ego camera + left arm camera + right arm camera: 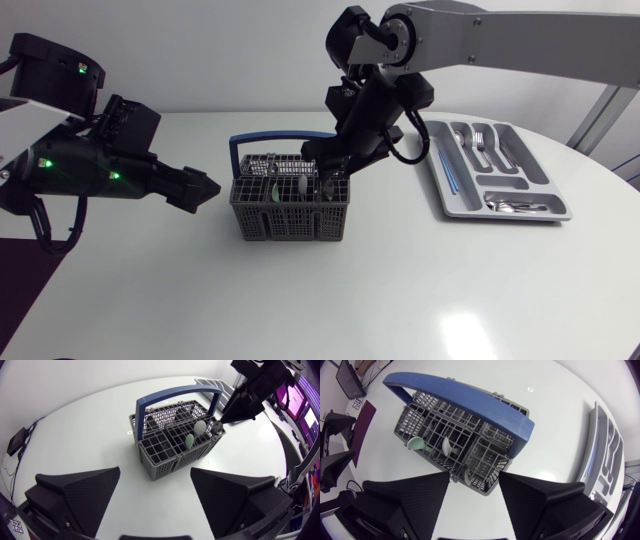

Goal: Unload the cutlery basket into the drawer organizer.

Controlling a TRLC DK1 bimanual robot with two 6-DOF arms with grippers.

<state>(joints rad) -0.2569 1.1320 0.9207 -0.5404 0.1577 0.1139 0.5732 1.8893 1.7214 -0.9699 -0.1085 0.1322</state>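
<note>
Table: white and round (400,290); it carries the basket and the organizer.
Basket: grey mesh (290,205), upright near the table's middle, between the two arms.
Handle: a blue bail (280,137) raised over the basket's length.
Basket contents: a green spoon (189,440) and a white spoon (200,427) stand bowl-up in neighbouring cells on the long side that faces the head camera. A metal piece (467,475) stands in the corner cell under the right gripper; I cannot tell its type.
Organizer: grey tray (560,205) on the table's right side, well apart from the basket. Metal cutlery lies in its compartments, forks and spoons among them, and a thin blue stick (448,170) lies in the compartment nearest the basket.
Left gripper: (212,188) well above the table just beside the basket's left end, pointing at it and not touching it.
Left gripper state: fingers (85,492) spread wide and holding nothing; the basket lies ahead of them.
Right gripper: (473,476) reaches in from the upper right and points down over the basket's right end, tips at the rim by the corner cell.
Right gripper state: fingers (415,497) spread wide with the basket corner in the gap; no grip is visible.
</note>
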